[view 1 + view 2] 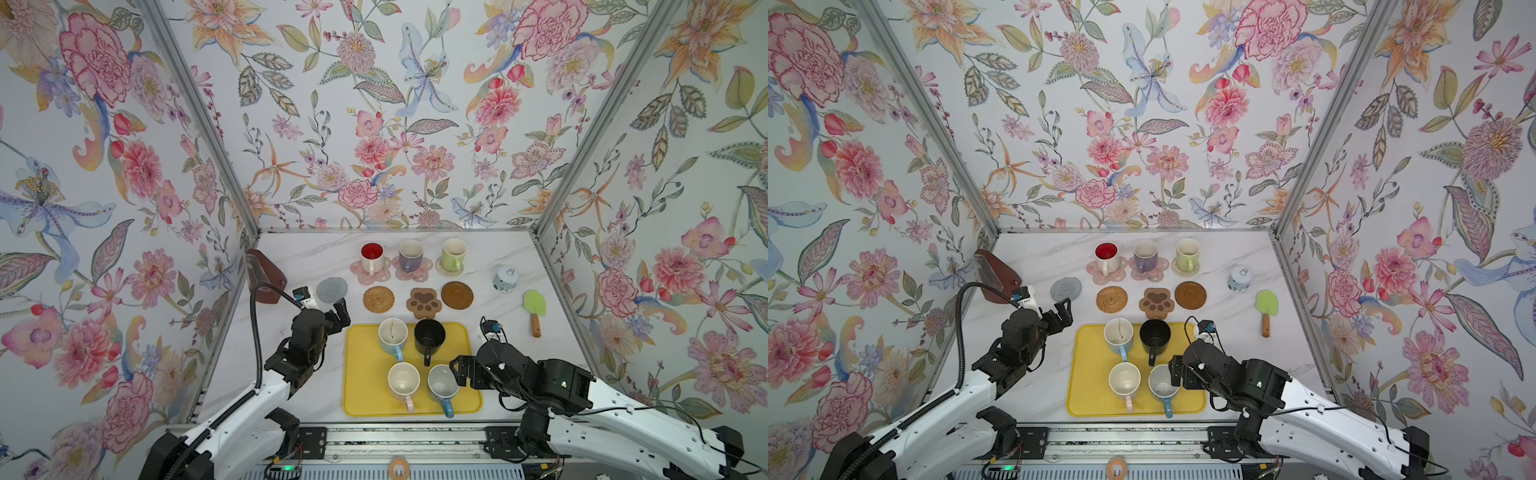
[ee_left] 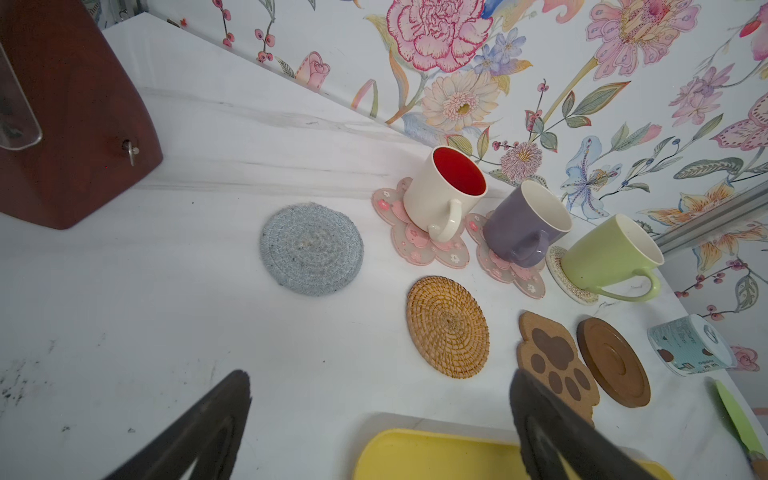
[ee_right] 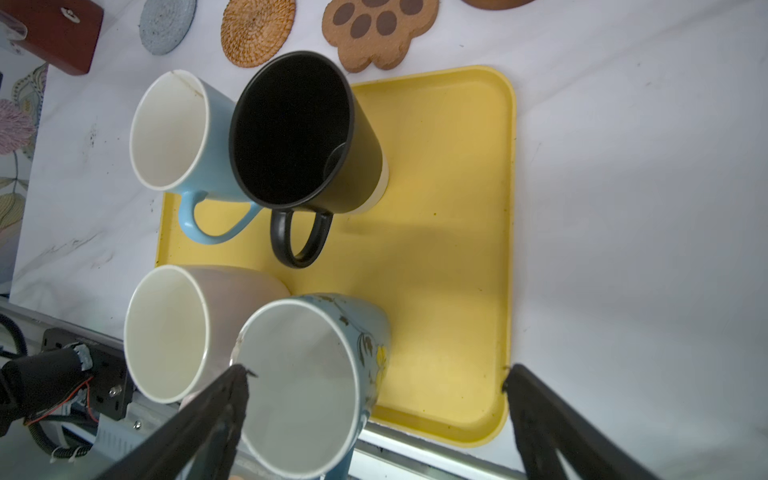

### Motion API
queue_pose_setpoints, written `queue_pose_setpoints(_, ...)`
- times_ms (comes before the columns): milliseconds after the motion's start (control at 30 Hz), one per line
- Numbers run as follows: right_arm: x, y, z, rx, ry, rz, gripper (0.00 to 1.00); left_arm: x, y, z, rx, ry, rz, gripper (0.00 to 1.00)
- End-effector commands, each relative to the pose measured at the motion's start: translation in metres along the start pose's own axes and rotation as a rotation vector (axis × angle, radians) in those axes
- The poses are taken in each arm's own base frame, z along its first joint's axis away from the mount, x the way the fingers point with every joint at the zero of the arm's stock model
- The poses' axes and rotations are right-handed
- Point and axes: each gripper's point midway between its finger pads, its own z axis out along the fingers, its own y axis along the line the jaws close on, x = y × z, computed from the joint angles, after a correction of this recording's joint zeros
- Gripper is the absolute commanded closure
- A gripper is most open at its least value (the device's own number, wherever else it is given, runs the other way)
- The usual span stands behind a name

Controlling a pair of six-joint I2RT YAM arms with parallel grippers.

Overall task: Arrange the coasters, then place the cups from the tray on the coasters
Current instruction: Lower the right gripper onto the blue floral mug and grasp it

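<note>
- A brown wooden metronome (image 1: 266, 276) stands at the far left edge of the worktop (image 1: 316, 257).
- The left tool (image 1: 338, 316) hovers with its jaws wide and empty, just in front of the bare grey woven coaster (image 1: 331, 289).
- In the back row, the white mug with red inside (image 1: 371, 255) stands on a pink flower coaster (image 1: 358, 272). The lilac mug (image 1: 410, 255) is on the second pink flower coaster (image 1: 426, 270), and the light green mug (image 1: 453, 254) is on the pale woven coaster (image 1: 444, 273).
- The middle row is all bare: rattan coaster (image 1: 378, 299), paw-shaped coaster (image 1: 424, 303), dark wooden coaster (image 1: 457, 295).
- The yellow tray (image 1: 361, 374) in front holds four upright mugs: light blue mug (image 1: 392, 336), black mug (image 1: 429, 338), pink mug (image 1: 403, 380) and blue mug (image 1: 442, 384).
- The right tool (image 1: 457, 372) is spread wide and grips nothing, just beside the blue mug at the tray's right side.
- Further right are a small lidded jar (image 1: 506, 278) and a green spatula (image 1: 535, 307).
</note>
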Motion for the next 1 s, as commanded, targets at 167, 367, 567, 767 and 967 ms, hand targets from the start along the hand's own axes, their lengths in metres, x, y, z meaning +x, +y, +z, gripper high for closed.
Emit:
queue_pose_setpoints(167, 0.029, 0.003, 0.007, 0.023, 0.027, 0.015, 0.03, -0.004, 0.008, 0.001, -0.047, -0.014, -0.001, 0.01)
queue_pose_setpoints(367, 0.05, 0.015, 0.014, 0.01, 0.069, -0.048, 0.03, -0.003, 0.009, 0.001, -0.044, -0.019, -0.013, 0.01)
queue_pose_setpoints(567, 0.061, 0.018, 0.021, 0.03, 0.088, -0.077, 0.03, -0.002, 0.008, 0.001, -0.043, -0.014, -0.015, 0.01)
queue_pose_setpoints(767, 0.078, 0.019, 0.033, 0.045, 0.13, -0.121, 0.06, -0.001, 0.012, -0.001, -0.048, -0.02, -0.019, 0.01)
queue_pose_setpoints(967, 0.089, 0.018, 0.041, 0.065, 0.156, -0.152, 0.11, -0.004, 0.012, -0.001, -0.057, -0.026, -0.012, 0.01)
